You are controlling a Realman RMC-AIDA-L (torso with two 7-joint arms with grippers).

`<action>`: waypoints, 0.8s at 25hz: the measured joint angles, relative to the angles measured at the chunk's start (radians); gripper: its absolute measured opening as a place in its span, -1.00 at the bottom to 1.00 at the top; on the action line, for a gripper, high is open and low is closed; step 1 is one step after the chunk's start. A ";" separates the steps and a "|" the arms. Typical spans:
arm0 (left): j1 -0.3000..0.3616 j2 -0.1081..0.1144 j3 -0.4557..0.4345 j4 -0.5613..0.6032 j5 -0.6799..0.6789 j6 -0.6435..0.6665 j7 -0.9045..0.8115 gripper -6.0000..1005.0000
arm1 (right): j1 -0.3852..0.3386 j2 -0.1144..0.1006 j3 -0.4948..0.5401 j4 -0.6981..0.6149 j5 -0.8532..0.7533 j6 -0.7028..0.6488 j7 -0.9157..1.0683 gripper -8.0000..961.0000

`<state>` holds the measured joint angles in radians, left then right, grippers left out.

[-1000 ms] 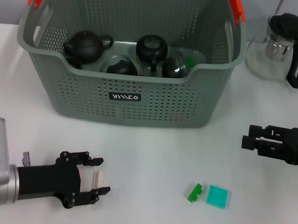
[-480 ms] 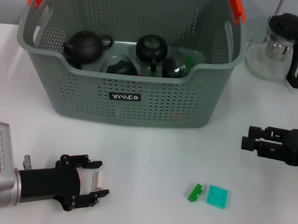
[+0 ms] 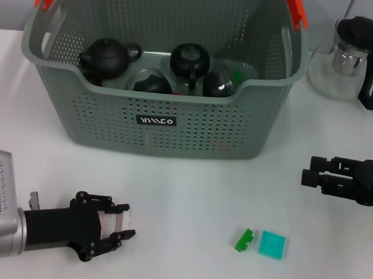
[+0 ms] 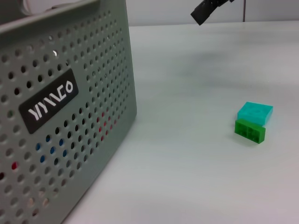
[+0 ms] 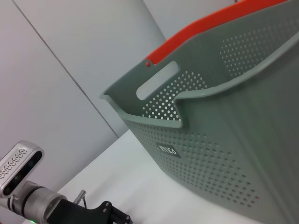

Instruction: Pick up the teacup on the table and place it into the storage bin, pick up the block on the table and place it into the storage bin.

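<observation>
White and small, a toy block sits between the fingers of the left gripper (image 3: 121,223). The fingers look closed around it, low over the counter (image 3: 190,196). The storage bin (image 3: 159,122) stands ahead of this gripper, well apart from it. The block has not gone in yet.

Dark teapots (image 3: 107,56) lie in the bin. The green block (image 3: 244,239) rests on the counter beside a flat teal piece (image 3: 273,244), off to the side of the left gripper and nearer the right gripper (image 3: 308,171). That gripper hangs over the counter holding nothing; I cannot tell if its fingers are apart. A glass pot (image 3: 348,59) stands past it.

Both jobs look unfinished: cup and block.
</observation>
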<state>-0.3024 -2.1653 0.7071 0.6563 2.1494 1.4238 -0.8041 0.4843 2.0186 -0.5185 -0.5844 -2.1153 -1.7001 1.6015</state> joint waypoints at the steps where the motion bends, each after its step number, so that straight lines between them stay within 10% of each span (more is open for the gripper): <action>1: -0.001 0.000 0.000 0.002 0.000 0.002 0.000 0.09 | 0.000 0.000 0.000 0.000 0.000 -0.001 0.000 0.43; 5: -0.001 0.001 -0.005 0.011 -0.001 0.019 -0.001 -0.17 | 0.000 0.000 0.005 0.000 0.000 -0.006 0.000 0.43; 20: -0.082 0.006 -0.153 0.048 -0.168 0.495 -0.171 -0.17 | 0.003 0.000 0.002 -0.006 0.002 -0.007 0.000 0.43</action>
<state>-0.3839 -2.1589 0.5541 0.7047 1.9816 1.9192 -0.9751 0.4869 2.0186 -0.5166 -0.5903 -2.1130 -1.7067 1.6015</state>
